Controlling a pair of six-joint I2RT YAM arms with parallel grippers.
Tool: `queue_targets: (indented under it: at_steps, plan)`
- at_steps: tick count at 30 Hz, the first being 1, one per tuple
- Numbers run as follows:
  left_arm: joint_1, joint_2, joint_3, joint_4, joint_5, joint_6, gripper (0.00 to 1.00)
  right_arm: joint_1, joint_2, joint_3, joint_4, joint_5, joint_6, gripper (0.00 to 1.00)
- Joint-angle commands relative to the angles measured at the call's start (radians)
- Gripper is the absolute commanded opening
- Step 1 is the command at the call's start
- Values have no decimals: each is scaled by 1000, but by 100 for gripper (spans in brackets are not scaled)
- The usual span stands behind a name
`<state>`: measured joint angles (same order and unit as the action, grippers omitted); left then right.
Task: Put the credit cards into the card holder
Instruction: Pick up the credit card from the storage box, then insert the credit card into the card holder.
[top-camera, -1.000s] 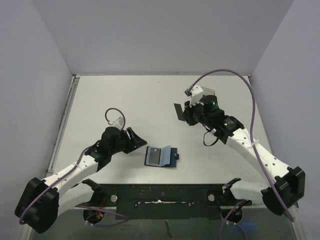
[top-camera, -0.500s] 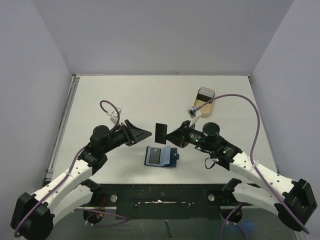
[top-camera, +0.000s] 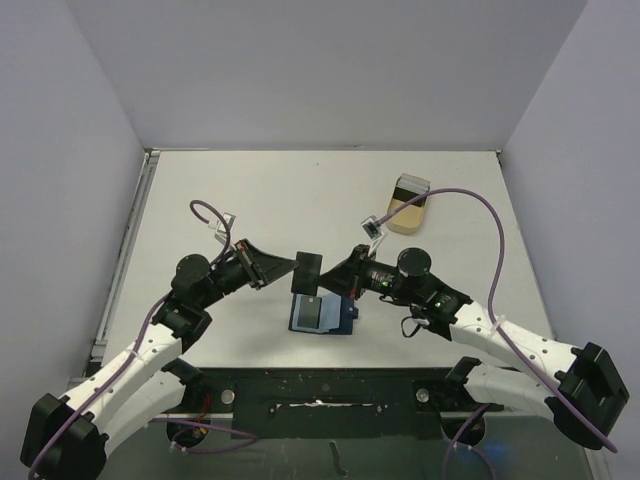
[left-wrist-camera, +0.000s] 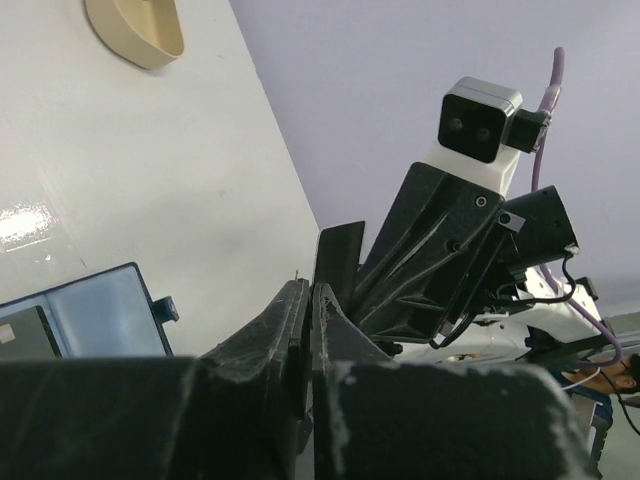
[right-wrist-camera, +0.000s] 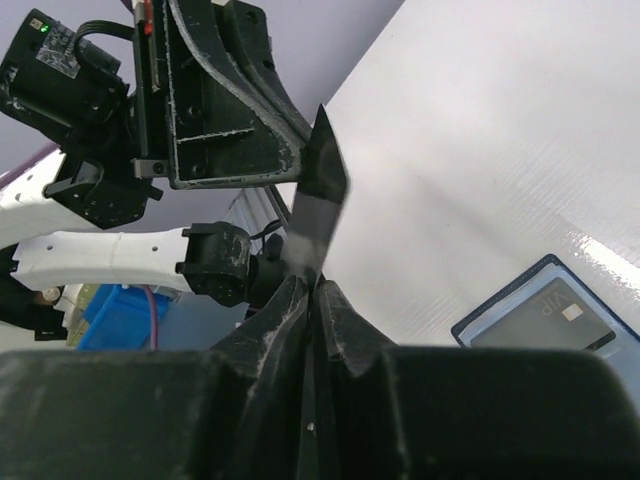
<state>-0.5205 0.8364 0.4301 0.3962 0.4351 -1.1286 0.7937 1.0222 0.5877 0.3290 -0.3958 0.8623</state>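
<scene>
A black credit card is held roughly flat in the air between my two grippers. My left gripper is shut on its left end and my right gripper is shut on its right end. In the right wrist view the card rises out of my closed right gripper. The left wrist view shows the card leaving my closed left gripper. Just below lies the card holder, open and flat, light blue inside, with another dark card in its left half.
A tan oval dish sits on the table at the back right, with something dark and pale at its far end. A metal rail runs along the table's left edge. Grey walls close in three sides.
My left gripper has come in from open and closed on the card's free end. The right arm has carried the card across to above the card holder.
</scene>
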Motion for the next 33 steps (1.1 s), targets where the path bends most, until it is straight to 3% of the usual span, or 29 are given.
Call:
queue_targets:
  at_steps: [1,4,9,12,16,19,24,33]
  plan:
    - [8,-29,-1,74,7,1,0,9,5,-3,55,7,4,12]
    - [8,-32,-18,74,2,2,0,8,1,-5,33,24,9,20]
    - [16,-29,-41,-5,-51,46,0,5,-29,-21,-57,116,9,41]
    - [26,-18,-54,-51,-74,78,0,1,-47,-30,-114,171,18,44]
    - [28,4,-63,-120,-126,119,0,1,-16,15,-256,245,1,44]
    - [30,34,-81,-114,-143,123,0,4,52,92,-372,290,-26,37]
    - [31,107,-99,-55,-123,111,0,15,206,179,-473,280,-44,26]
    - [25,248,-160,135,-72,36,0,54,375,249,-587,342,-72,20]
